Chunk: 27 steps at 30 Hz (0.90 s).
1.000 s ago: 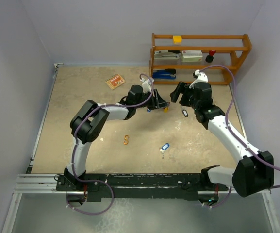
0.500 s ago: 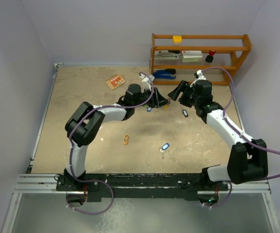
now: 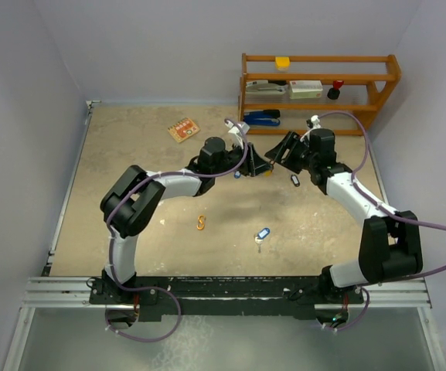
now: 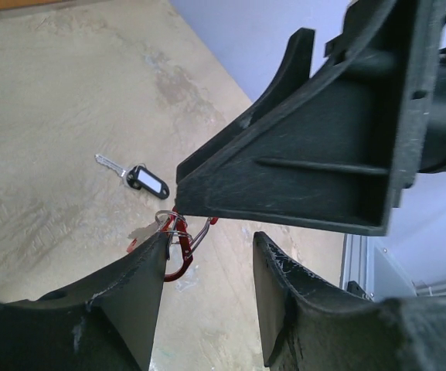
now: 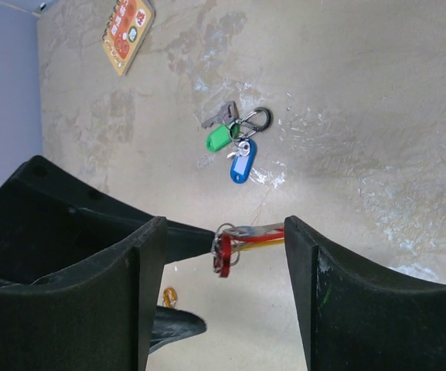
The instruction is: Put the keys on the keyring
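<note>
Mid-air handoff going on here. The keyring (image 4: 179,251), a red carabiner with a silver loop, is hanging clear of the bench (image 5: 346,93) at one fingertip of the left pincer (image 4: 212,238). That pincer's jaws are sitting half apart, and I can't tell if it's actually clamping the keyring or just hooking it. The right pincer (image 5: 224,224) is standing wide, straddling the keyring and gripping nothing.

The keys (image 5: 234,143) with green and blue tags are lying on the bench underneath, with a black-tagged key (image 4: 147,182) off to the side.

My take: the right one should be pinching the carabiner body, not the yellow-red bit (image 5: 260,230) poking out sideways. Go slow so it isn't knocking the keyring off that left fingertip, and keep the gate side free for threading.
</note>
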Each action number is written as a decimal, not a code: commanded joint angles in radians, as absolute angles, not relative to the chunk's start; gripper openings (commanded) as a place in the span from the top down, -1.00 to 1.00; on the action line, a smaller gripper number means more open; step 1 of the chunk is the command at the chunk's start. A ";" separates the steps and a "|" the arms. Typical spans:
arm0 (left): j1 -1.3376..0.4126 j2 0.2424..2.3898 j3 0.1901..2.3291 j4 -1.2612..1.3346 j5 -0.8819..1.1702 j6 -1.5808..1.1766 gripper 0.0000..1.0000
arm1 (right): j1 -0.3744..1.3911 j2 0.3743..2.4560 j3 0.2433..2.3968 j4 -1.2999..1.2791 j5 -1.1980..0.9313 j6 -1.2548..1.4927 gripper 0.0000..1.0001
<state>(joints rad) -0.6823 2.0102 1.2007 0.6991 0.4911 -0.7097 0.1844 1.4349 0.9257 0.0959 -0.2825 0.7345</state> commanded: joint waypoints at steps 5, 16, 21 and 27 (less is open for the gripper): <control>-0.686 1.935 1.182 0.829 0.498 -0.685 0.11 | 0.175 1.431 0.913 0.143 -0.329 0.754 -0.15; -0.686 1.936 1.174 0.843 0.493 -0.691 0.11 | 0.175 1.436 0.884 0.150 -0.345 0.752 0.37; -0.686 1.937 1.177 0.844 0.492 -0.693 0.11 | 0.173 1.433 0.885 0.145 -0.339 0.746 0.54; -0.686 1.944 1.178 0.845 0.490 -0.698 0.11 | 0.173 1.423 0.884 0.145 -0.326 0.742 0.79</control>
<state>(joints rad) -0.6834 1.9858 1.1790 0.7609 0.4931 -0.7109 0.1764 1.4353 0.8909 0.1410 -0.3298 0.7532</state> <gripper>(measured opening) 0.448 0.149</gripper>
